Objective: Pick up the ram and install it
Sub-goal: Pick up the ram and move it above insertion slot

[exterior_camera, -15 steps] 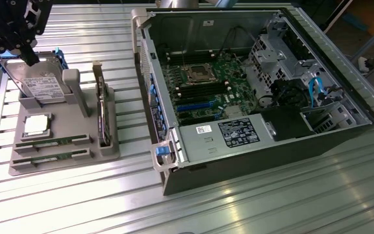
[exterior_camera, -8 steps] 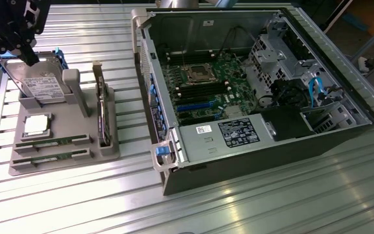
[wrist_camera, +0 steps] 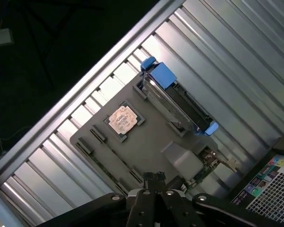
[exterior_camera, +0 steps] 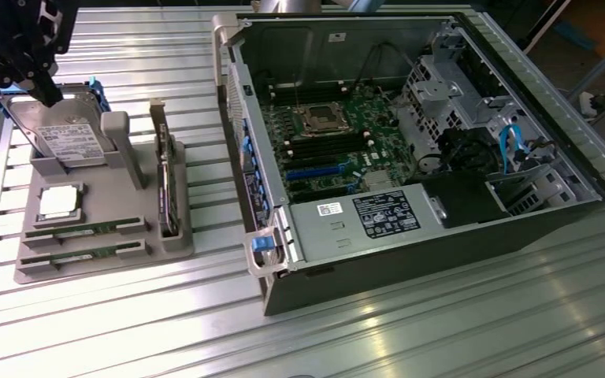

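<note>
Black gripper (exterior_camera: 47, 98), fingers pressed together and empty, hangs over the hard drive (exterior_camera: 66, 138) at the far end of the grey tray (exterior_camera: 124, 206). The ram (exterior_camera: 82, 230) lies in the tray's near slots, well apart from the gripper. The open computer case (exterior_camera: 408, 142) stands at the exterior view's right.

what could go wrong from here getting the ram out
1. The gripper hangs by the hard drive, far from the ram at the other end of the holder; travelling low could knock the drive.
2. A second stick lies just beside the ram, and the processor chip sits nearby, so a slightly off approach might catch the wrong part.
</note>
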You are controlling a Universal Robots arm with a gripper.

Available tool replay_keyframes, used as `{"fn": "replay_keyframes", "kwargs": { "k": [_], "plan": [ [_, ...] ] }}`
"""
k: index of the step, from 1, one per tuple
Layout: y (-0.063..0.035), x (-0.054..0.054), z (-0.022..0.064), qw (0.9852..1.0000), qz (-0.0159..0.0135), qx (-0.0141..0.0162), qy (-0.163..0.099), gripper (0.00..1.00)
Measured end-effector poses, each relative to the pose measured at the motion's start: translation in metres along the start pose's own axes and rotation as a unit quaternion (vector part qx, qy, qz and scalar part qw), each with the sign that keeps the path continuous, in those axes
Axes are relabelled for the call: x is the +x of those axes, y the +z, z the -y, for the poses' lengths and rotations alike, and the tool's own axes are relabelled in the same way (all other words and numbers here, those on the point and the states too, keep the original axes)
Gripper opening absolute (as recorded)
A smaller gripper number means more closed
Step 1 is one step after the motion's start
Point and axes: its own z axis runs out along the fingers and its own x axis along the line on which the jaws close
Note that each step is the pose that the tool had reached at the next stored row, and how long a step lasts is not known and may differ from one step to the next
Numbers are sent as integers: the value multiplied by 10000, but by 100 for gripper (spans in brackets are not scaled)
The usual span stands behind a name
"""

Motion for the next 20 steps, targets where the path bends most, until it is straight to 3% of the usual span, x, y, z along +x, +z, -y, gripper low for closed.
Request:
{"fn": "replay_keyframes", "kwargs": {
  "k": [7, 20],
  "plan": [
    [0, 0, 0, 9995, -14, -8, -301, 11],
    [0, 0, 0, 9958, -41, -23, -919, 11]
  ]
}}
